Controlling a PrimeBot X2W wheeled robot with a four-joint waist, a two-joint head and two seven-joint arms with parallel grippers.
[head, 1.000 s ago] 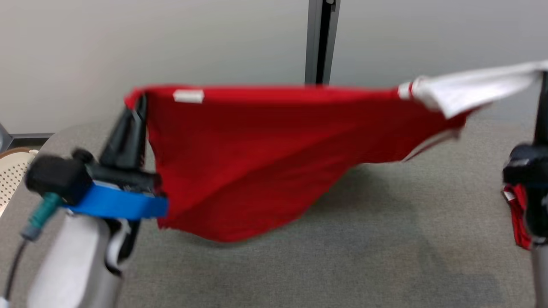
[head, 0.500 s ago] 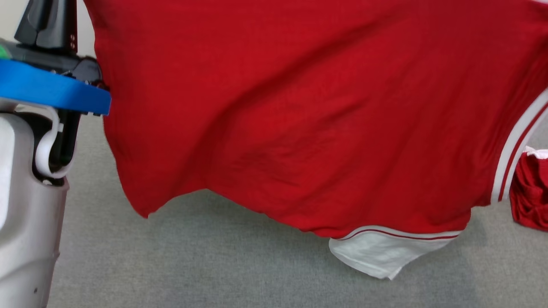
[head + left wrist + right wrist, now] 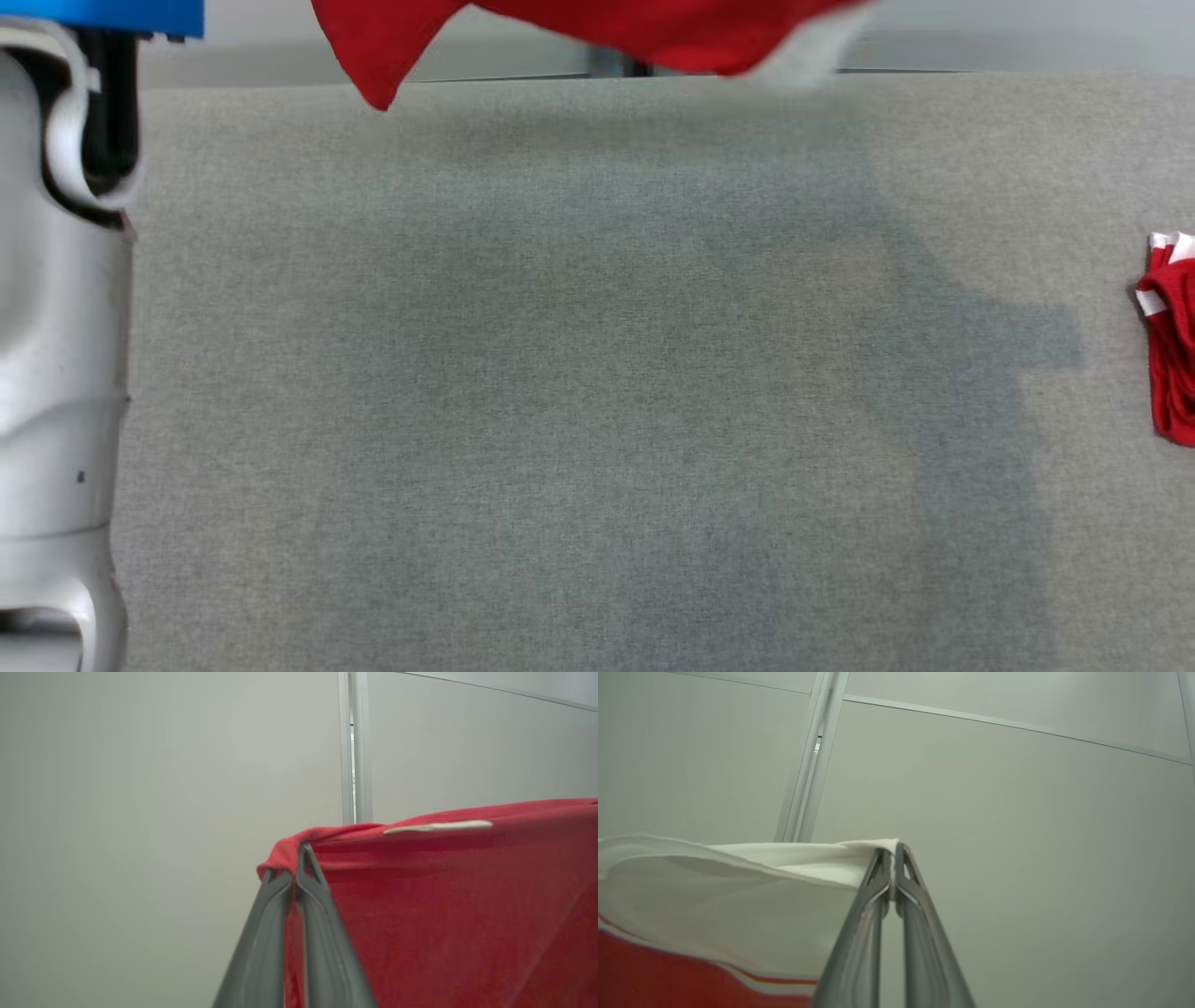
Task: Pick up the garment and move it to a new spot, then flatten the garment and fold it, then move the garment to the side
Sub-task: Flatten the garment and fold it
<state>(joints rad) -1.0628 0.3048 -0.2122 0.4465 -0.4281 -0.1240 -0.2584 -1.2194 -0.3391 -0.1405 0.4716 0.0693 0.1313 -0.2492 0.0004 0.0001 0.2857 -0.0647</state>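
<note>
1. Before me lies my grey fabric-covered table (image 3: 597,560), its far edge at twelve o'clock.
2. A broad, soft shadow (image 3: 653,308) darkens its middle and runs off toward five o'clock.
3. Past that edge, at twelve o'clock, stands a pale grey-green wall (image 3: 140,812) of plain panels.
4. A slim metal upright (image 3: 355,746) splits the panels; in my right wrist view a thin seam (image 3: 1017,725) leaves it toward three o'clock.
5. The light is even and diffuse.

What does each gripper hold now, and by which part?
Both hold the red garment: the left gripper pinches a red corner, the right gripper the edge of its white part.
</note>
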